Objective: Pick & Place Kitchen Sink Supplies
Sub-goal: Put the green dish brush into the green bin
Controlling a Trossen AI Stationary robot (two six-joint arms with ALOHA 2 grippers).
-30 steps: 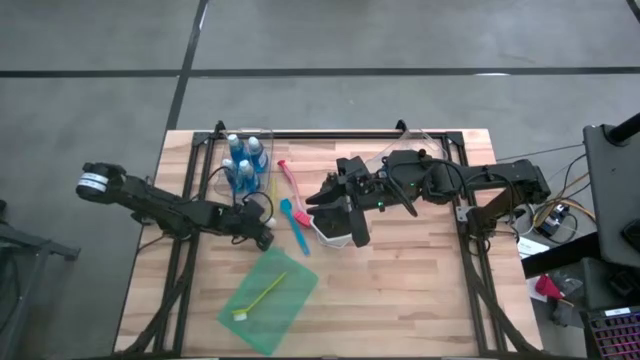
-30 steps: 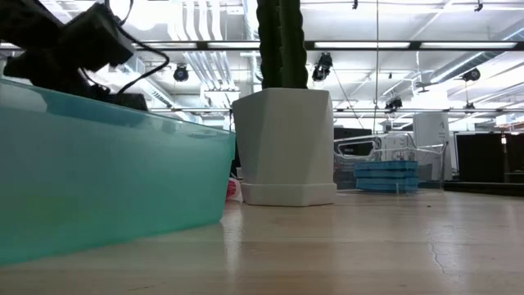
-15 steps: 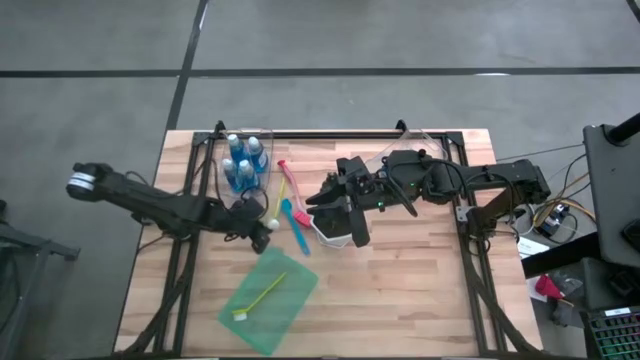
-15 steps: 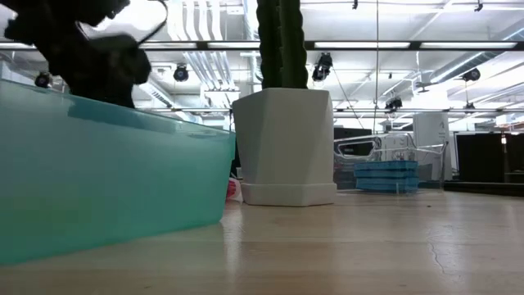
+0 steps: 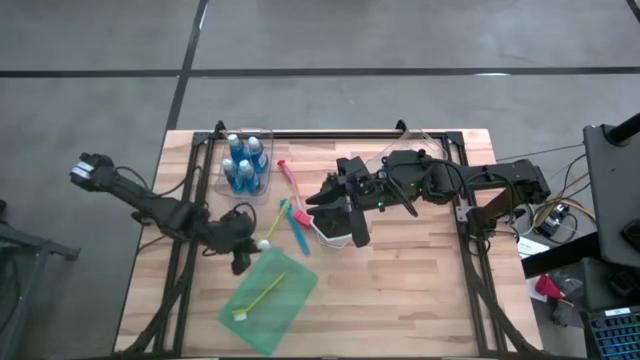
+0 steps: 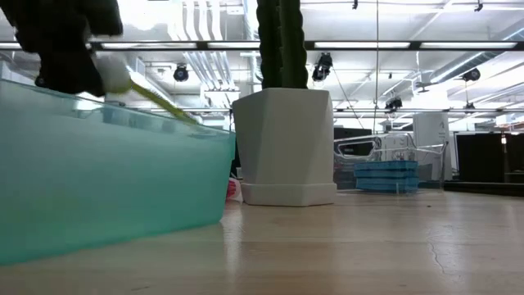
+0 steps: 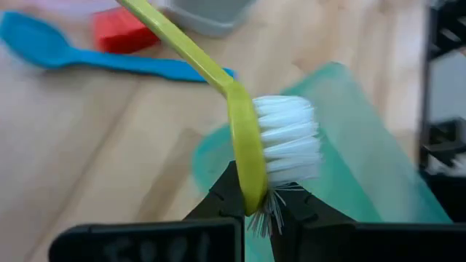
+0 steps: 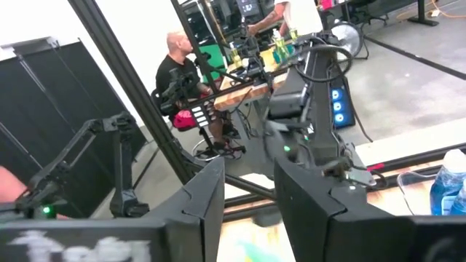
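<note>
My left gripper [image 5: 246, 252] hangs over the far edge of the translucent green bin [image 5: 268, 300], shut on a yellow brush [image 5: 275, 220] with white bristles [image 7: 287, 142]. A lime brush [image 5: 260, 295] lies in the bin. A red brush [image 5: 290, 180] and a blue spoon [image 5: 298, 228] lie flat on the wood. Four blue bottles [image 5: 245, 160] stand in a clear bin. Blue sponges [image 6: 385, 176] are stacked in a clear holder. My right gripper [image 8: 247, 196] stands open and level, high above the cactus pot [image 5: 335, 232]. My left gripper pinches the yellow brush's head end [image 7: 251, 196] between its two fingers, one on the yellow back and one at the bristles' base. The fingers slant down from the table's left side. The handle [image 7: 182, 44] runs on ahead of them toward the blue spoon; its free end is out of sight.
The white pot with the dark cactus [image 6: 282, 147] stands mid-table under the right arm. Black frame rails [image 5: 185, 270] run along both sides of the table. Bare wood [image 5: 420, 300] lies at the near right. People sit in the room beyond.
My left gripper has risen and drawn back toward the table's near left, from beside the bottle bin to above the green bin's far edge, rolling a little. The yellow brush has come along by its head end, swinging from lying along the bin to slanting.
</note>
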